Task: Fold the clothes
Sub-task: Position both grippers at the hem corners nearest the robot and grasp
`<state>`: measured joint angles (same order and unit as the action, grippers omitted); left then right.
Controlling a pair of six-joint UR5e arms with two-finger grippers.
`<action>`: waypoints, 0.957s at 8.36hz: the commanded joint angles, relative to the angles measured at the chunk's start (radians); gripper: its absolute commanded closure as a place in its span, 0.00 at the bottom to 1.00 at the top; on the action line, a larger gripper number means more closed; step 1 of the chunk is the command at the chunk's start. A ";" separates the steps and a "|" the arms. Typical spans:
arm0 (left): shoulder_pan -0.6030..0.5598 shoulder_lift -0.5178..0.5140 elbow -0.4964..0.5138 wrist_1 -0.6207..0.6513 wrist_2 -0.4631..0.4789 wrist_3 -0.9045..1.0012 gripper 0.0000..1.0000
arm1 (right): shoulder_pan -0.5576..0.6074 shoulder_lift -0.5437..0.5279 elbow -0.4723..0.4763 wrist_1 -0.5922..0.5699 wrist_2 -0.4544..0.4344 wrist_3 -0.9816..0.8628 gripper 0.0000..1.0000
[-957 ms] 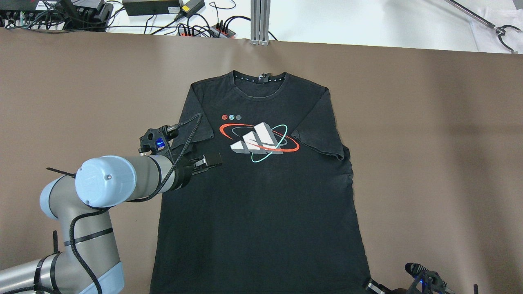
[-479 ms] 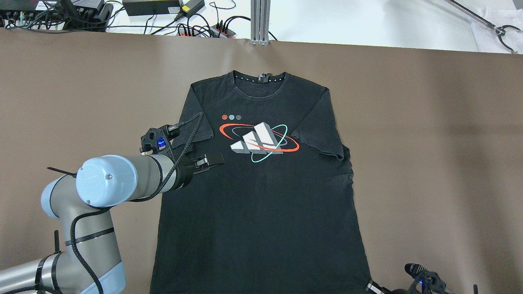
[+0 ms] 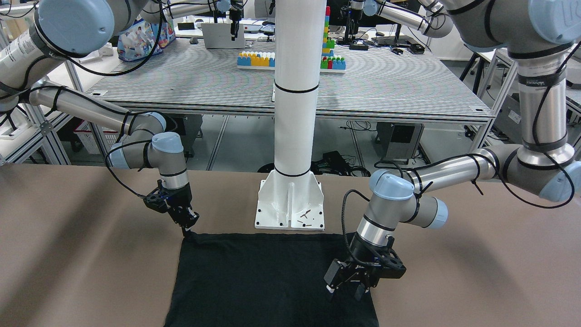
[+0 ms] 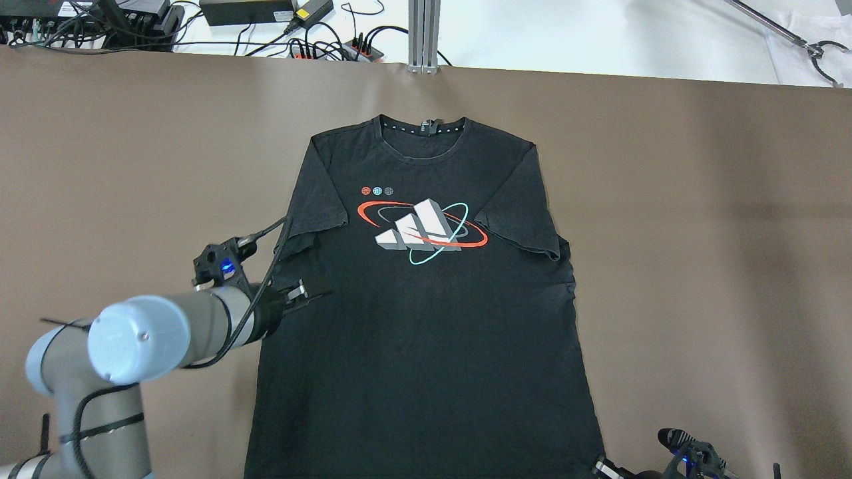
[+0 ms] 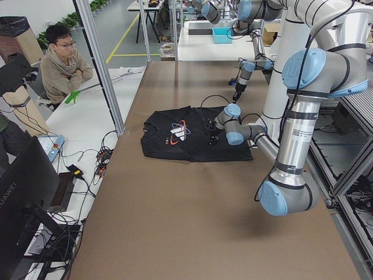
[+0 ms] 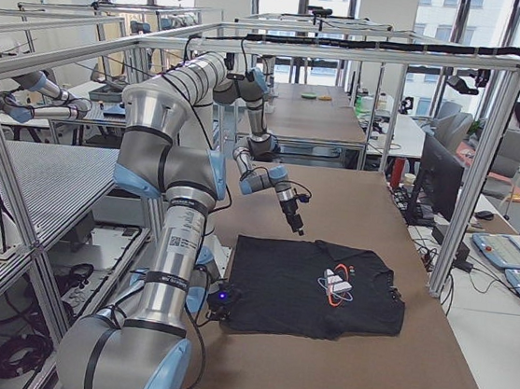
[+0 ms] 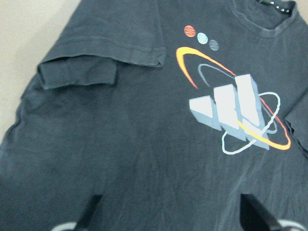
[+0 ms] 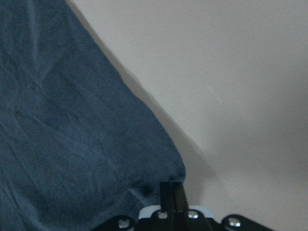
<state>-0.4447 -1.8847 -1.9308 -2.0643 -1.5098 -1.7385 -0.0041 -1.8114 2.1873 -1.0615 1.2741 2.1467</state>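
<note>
T-shirt (image 4: 426, 332) flat on table (image 4: 699, 233), print up; long axis runs near–far, collar (image 4: 426, 128) at the far end, hem at the near edge by the robot.

Overhead view: left tool (image 4: 311, 295) over the shirt's left flank, just nearer than the sleeve (image 4: 316, 219); right tool (image 3: 187, 228) almost cut off at the frame's bottom.

Front-facing view: right tool seen whole, tip down on the near right hem corner.

Right wrist view: fingers (image 8: 173, 195) pressed together, clamped on that corner; cloth puckered there.

Left wrist view: fingertips (image 7: 255, 216) wide apart over the cloth; logo (image 7: 236, 113) ahead.
</note>
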 commanded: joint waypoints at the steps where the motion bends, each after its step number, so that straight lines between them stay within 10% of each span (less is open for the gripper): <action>1: 0.240 0.209 -0.158 0.001 0.199 -0.183 0.01 | 0.001 -0.006 0.012 0.000 -0.004 -0.005 1.00; 8: 0.561 0.296 -0.139 0.003 0.424 -0.324 0.13 | 0.001 -0.002 0.012 0.000 0.004 -0.007 1.00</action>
<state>0.0892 -1.6020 -2.0852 -2.0620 -1.0980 -2.0250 -0.0027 -1.8138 2.1999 -1.0615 1.2780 2.1370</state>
